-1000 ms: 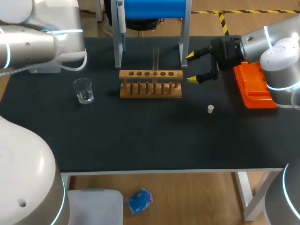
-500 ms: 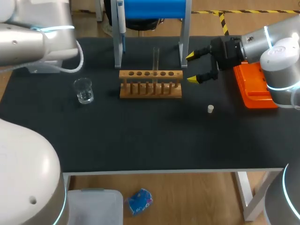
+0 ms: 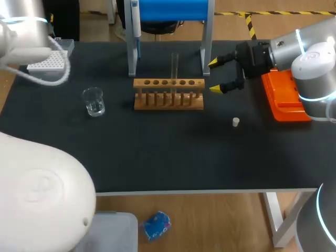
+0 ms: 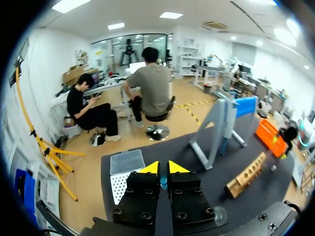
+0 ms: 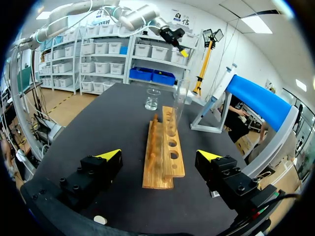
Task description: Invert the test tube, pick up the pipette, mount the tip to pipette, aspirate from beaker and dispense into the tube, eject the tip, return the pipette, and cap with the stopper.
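A clear test tube [image 3: 174,65] stands upright in the wooden rack [image 3: 168,94] at mid-table. My right gripper [image 3: 215,76] hangs open just right of the rack, nothing between its fingers. In the right wrist view the right gripper [image 5: 158,155] faces the rack [image 5: 162,155] end-on, with the tube [image 5: 181,101] and glass beaker [image 5: 152,99] beyond. The pipette [image 3: 135,21] hangs on the blue-topped stand [image 3: 170,10]. A white stopper [image 3: 235,122] lies right of the rack. My left gripper [image 4: 160,167] is shut on a thin bluish thing, raised high over the table's left end, above the tip box [image 4: 126,169].
The beaker [image 3: 94,101] sits left of the rack. A white tip box [image 3: 50,59] is at the far left corner. An orange tray [image 3: 283,97] lies under my right arm. My left arm [image 3: 23,34] fills the upper left corner.
My left arm has drawn back up and to the left, uncovering the tip box. The right arm has stayed still.
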### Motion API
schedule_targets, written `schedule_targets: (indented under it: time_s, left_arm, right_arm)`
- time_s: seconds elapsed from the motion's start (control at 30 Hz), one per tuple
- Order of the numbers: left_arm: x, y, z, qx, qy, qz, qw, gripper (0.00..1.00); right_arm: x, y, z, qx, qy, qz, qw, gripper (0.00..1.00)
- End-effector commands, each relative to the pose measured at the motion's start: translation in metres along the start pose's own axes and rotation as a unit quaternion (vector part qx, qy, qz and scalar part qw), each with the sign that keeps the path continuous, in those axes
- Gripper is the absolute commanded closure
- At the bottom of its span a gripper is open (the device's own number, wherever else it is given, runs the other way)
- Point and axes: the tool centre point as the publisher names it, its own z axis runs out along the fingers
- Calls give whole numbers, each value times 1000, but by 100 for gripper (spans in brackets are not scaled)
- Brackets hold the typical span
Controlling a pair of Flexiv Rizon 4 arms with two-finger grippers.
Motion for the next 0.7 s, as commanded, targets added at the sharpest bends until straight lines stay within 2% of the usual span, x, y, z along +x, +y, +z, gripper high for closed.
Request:
schedule_targets:
  time_s: [0.03, 0.23, 0.3, 0.33, 0.4, 0.53, 0.7]
  left_arm:
    - [-5, 2, -29, 4, 287, 48, 957, 100]
    - [-5, 2, -29, 4, 287, 48, 957, 100]
    - [5, 2, -25, 24, 331, 73, 941, 100]
    - [10, 5, -25, 17, 338, 95, 936, 100]
    - [22, 9, -25, 28, 366, 119, 922, 100]
    - [45, 14, -33, 54, 395, 152, 905, 100]
    - [80, 9, -50, 76, 426, 197, 880, 100]
  right_arm:
    - [0, 0, 0, 1, 0, 0, 1000, 0]
    - [0, 0, 0, 1, 0, 0, 1000, 0]
    - [0, 0, 0, 1, 0, 0, 1000, 0]
    - [0, 0, 0, 1, 0, 0, 1000, 0]
    - [0, 0, 0, 1, 0, 0, 1000, 0]
    - [0, 0, 0, 1, 0, 0, 1000, 0]
    - [0, 0, 0, 1, 0, 0, 1000, 0]
